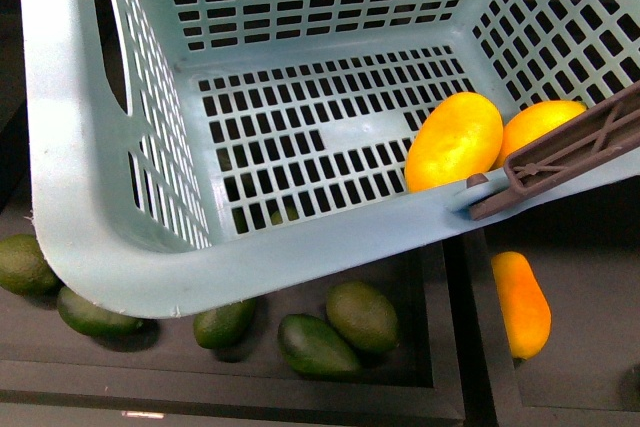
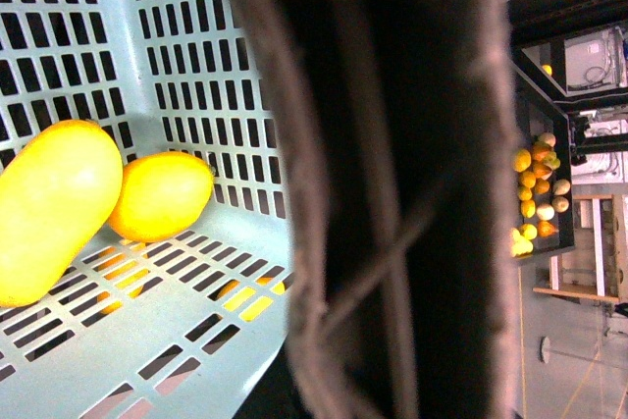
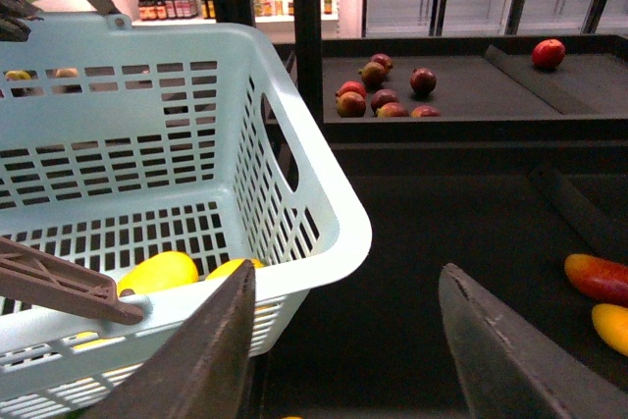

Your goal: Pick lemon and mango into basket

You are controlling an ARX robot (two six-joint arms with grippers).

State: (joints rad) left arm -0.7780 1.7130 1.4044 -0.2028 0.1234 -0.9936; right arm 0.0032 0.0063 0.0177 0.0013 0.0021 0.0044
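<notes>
The pale teal basket [image 1: 130, 247] hangs tilted above the fruit trays and fills most of the front view. Inside it the long yellow mango [image 1: 455, 140] lies against the near wall, touching the rounder lemon [image 1: 540, 125]. In the left wrist view the mango [image 2: 49, 208] and lemon [image 2: 162, 193] rest on the slotted floor. The brownish handle [image 2: 392, 183] fills that view, blurred and very close; my left gripper is shut on it and its fingers do not show. My right gripper [image 3: 343, 340] stands open beside the basket [image 3: 314, 213] with nothing between its fingers.
Below the basket, several dark green oval fruits [image 1: 320, 342] lie in a black tray [image 1: 440, 357]. Another orange mango [image 1: 522, 302] lies in the tray to the right. The right wrist view shows red apples [image 3: 383, 95] on a far shelf and a reddish fruit [image 3: 599, 277].
</notes>
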